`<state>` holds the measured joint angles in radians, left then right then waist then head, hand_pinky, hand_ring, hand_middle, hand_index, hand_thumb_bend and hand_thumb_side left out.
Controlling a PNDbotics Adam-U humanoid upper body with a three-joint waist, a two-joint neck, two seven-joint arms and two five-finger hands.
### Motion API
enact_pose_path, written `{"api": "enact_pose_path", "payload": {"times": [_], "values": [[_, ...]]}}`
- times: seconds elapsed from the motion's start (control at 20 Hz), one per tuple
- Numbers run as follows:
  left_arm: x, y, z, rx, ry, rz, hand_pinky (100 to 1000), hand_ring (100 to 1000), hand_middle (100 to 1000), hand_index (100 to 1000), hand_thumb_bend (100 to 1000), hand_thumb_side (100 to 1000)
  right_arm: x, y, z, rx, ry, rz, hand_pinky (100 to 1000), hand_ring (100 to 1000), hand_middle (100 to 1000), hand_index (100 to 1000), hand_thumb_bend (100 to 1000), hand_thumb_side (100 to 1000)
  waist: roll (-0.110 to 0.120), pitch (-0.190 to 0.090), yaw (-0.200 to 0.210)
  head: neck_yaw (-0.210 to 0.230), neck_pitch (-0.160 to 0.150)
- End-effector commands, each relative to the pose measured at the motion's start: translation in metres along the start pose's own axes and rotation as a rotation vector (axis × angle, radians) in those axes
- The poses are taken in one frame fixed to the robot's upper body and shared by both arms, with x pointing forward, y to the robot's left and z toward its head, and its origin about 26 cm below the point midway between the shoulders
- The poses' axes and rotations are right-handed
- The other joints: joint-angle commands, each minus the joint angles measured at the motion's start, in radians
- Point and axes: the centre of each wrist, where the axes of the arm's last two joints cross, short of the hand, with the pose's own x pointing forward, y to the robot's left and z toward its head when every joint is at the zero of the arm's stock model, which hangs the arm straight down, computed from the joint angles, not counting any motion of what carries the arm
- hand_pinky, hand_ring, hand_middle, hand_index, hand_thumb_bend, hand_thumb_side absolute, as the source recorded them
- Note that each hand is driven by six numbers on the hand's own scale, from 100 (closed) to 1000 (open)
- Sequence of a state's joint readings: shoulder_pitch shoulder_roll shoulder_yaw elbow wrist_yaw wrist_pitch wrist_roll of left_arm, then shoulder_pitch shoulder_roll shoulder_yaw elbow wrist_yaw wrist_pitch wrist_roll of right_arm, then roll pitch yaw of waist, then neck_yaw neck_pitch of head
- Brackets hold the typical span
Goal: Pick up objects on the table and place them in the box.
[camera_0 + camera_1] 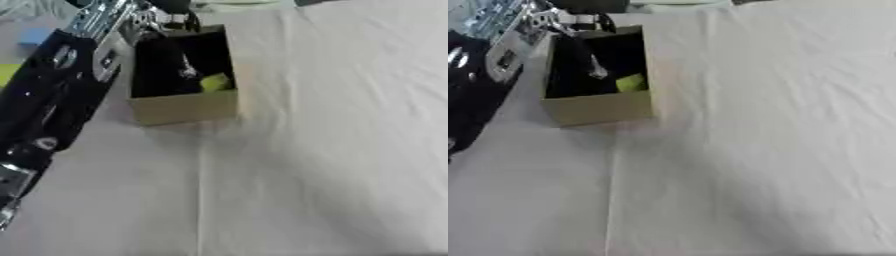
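Box: open-topped tan cardboard box (pixel 185 107) at the far left of the table, dark inside, its near wall facing the camera.
Table: surface covered in a creased white cloth (pixel 332 150); no loose objects show on the near or right parts of it.
Object: small yellow-green item (pixel 215 82) inside the box, against the right wall near the near-right corner. Its kind cannot be made out.
Left hand: black left hand (pixel 168 60) reaches down into the box from the far-left corner, the black and silver arm (pixel 52 85) running in along the left edge. The fingers lie dark against the dark interior; whether they are spread, pressed together or pinching the item cannot be told. A silver-tipped part sits just beside the yellow-green item.
Right hand: does not show in either view.
Step in hand: judged to be the placing of the item in the box, at or near release.
Procedure: confirm the item rests on the box floor before the fingers leave it. Withdraw straight upward through the opening. Keep the wrist off the far and left walls, since the light box would likely shift or tip if caught.
Risk: the item snagging on a finger and riding out on withdrawal.
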<state>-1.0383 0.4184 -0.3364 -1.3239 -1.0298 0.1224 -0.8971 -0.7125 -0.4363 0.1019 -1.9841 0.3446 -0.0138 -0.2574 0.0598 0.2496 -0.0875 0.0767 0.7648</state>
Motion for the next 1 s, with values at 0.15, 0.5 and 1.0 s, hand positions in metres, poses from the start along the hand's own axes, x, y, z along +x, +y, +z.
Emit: {"api": "enact_pose_path", "payload": {"times": [0.15,0.5,1.0], "values": [[-0.022,0.028,0.039,0.159,0.032,0.016,750,861,841,910,469,406,0.003,-0.008,-0.005,-0.016,-0.027,0.031,813,767,530,873,100,864,-0.004,-0.026,0.009,-0.006,0.005],[-0.057,0.032,0.093,0.264,0.155,-0.045,774,872,843,904,586,371,-0.001,-0.015,-0.002,-0.012,-0.015,0.077,813,766,528,873,100,866,0.006,-0.026,0.043,-0.02,0.005],[-0.136,-0.005,0.13,0.179,0.333,-0.086,786,882,854,918,738,378,-0.001,-0.019,-0.005,-0.022,-0.021,0.097,814,766,524,873,100,865,-0.011,-0.01,0.039,-0.027,0.005]]}}
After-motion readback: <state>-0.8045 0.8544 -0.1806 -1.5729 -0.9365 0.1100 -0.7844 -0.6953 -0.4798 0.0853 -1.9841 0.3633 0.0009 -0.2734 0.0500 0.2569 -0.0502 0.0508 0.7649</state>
